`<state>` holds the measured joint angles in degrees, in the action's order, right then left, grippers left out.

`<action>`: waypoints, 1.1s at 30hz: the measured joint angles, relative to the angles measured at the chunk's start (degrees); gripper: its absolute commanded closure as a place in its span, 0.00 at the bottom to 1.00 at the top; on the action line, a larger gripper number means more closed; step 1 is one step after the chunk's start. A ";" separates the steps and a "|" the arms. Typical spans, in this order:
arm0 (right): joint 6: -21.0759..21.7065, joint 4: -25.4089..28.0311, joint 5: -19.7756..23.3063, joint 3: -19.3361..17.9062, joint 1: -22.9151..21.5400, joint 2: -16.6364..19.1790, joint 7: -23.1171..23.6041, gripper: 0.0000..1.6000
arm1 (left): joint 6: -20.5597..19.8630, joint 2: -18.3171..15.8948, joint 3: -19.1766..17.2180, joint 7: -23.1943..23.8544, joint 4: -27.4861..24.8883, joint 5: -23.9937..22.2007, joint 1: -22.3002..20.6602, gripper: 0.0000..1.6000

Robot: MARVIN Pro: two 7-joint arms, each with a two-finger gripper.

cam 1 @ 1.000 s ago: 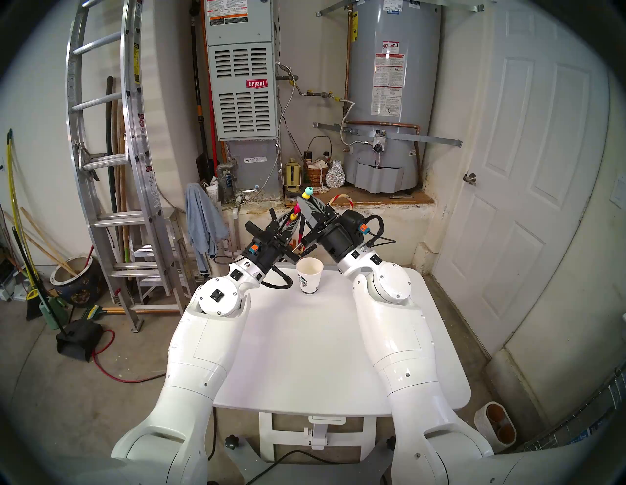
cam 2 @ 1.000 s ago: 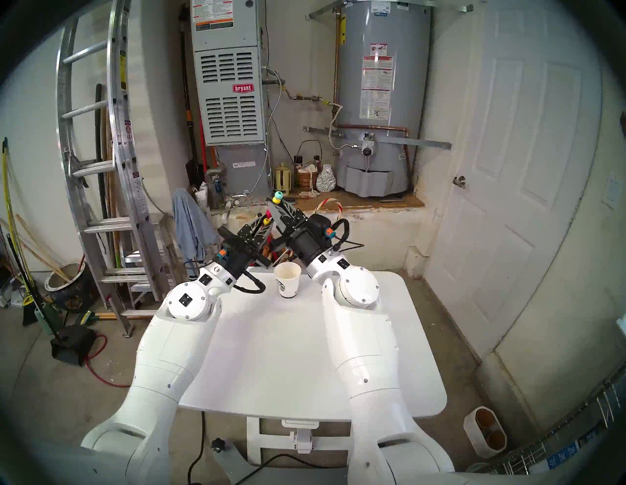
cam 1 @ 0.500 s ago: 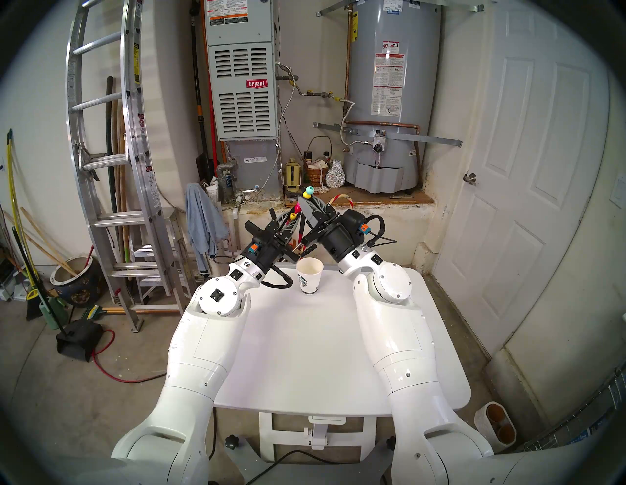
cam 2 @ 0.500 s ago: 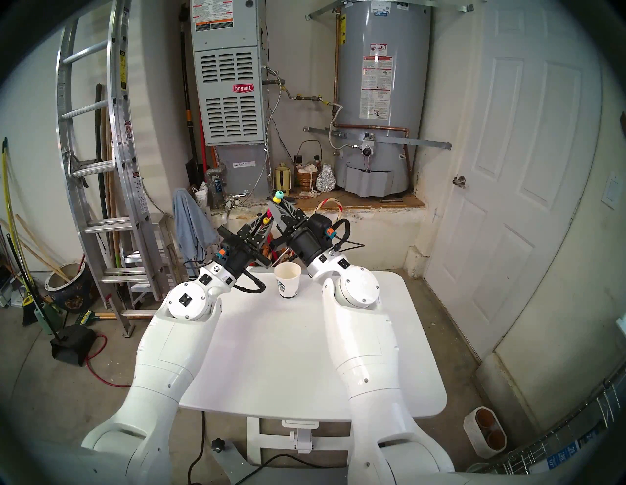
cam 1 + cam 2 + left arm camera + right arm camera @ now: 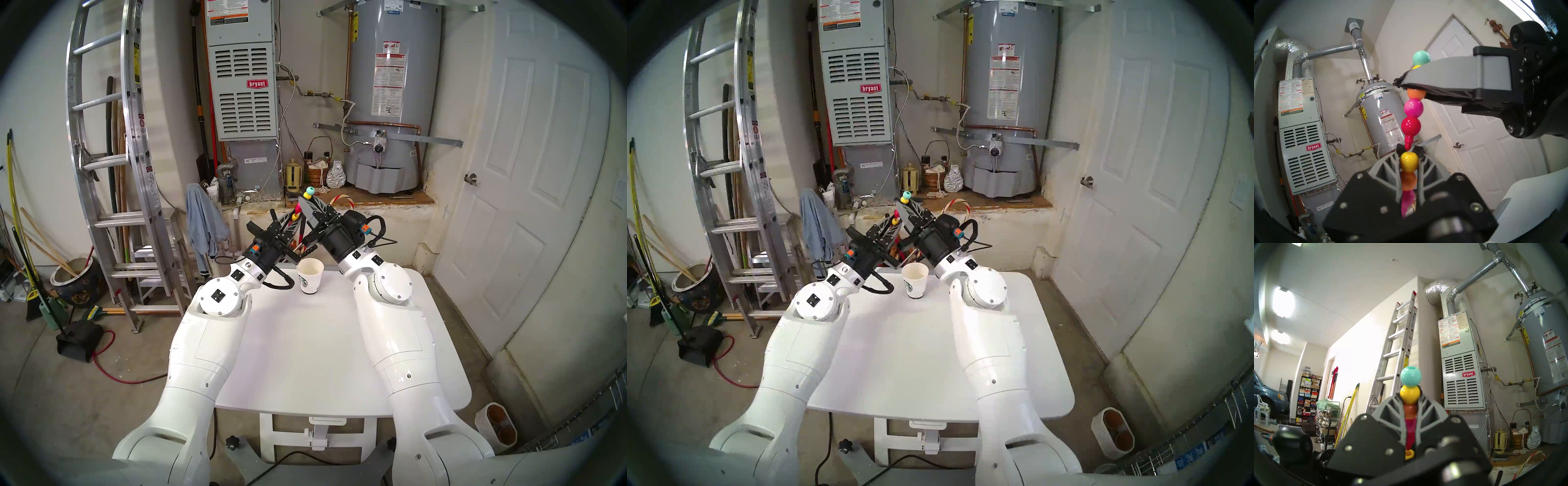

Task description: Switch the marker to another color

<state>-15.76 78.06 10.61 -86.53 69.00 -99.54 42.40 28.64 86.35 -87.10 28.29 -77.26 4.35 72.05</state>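
Note:
The marker is a stick of ball segments held in the air in two pieces beyond the table's far edge. My right gripper (image 5: 301,203) (image 5: 1410,395) is shut on the upper piece (image 5: 1413,108): teal on top, then yellow, orange, pink and red, ending in a red tip. My left gripper (image 5: 295,213) (image 5: 1407,150) is shut on the lower piece (image 5: 1407,162): yellow on top, then orange and pink. The red tip meets the top of the lower yellow ball; I cannot tell whether it is inside. A white paper cup (image 5: 309,275) stands below on the table (image 5: 305,356).
A red-and-white candy cane (image 5: 342,198) sticks up behind the right gripper. Behind the table are a ledge, a furnace (image 5: 242,85) and a water heater (image 5: 390,95). A ladder (image 5: 112,152) leans at the left and a door (image 5: 529,190) stands at the right.
My left gripper has barely moved. Nothing else has visibly moved.

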 measured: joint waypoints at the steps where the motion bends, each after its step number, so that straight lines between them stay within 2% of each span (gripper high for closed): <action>1: 0.00 0.00 0.01 0.00 0.00 0.00 0.00 1.00 | 0.00 0.01 -0.01 0.03 0.00 0.00 0.00 1.00; 23: -0.22 -0.73 0.14 -0.01 0.02 0.04 0.04 1.00 | -0.10 0.43 -0.36 0.54 0.19 -0.05 -0.39 1.00; 33: -2.86 -1.71 -3.26 0.55 -0.18 0.10 -1.35 1.00 | -5.03 0.55 -0.83 2.25 -2.10 -1.16 0.24 1.00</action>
<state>-18.62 76.35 7.35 -85.98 68.83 -99.44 41.05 23.61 86.90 -87.93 30.53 -79.37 3.19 72.28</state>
